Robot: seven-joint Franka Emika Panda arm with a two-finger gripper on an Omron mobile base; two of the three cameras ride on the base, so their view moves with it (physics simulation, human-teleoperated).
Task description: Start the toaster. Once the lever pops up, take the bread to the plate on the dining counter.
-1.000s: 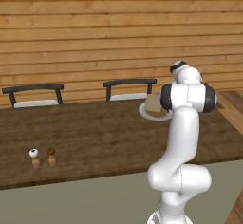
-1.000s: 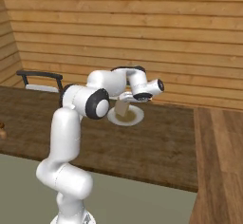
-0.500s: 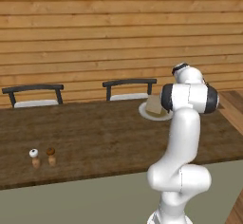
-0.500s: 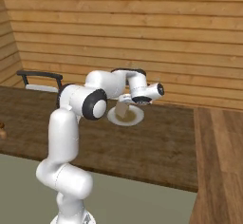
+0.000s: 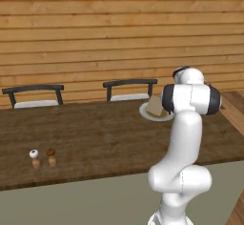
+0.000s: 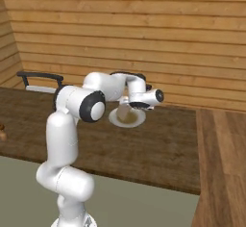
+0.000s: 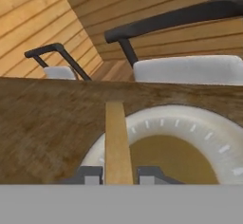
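The end effector (image 7: 118,174) pinches the square tan crusted bread slice (image 7: 116,142) edge-on just above the round white plate (image 7: 209,133) on the dark wood-grain worktop (image 7: 47,123). Placing step; next calls for lowering and releasing.

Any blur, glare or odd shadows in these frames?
Hand view: soft, low-detail render; the bread stands edge-on between the fingertips, no dark shadow on the plate. Left base view: the arm hides part of the plate. Right base view: even light, no glare.
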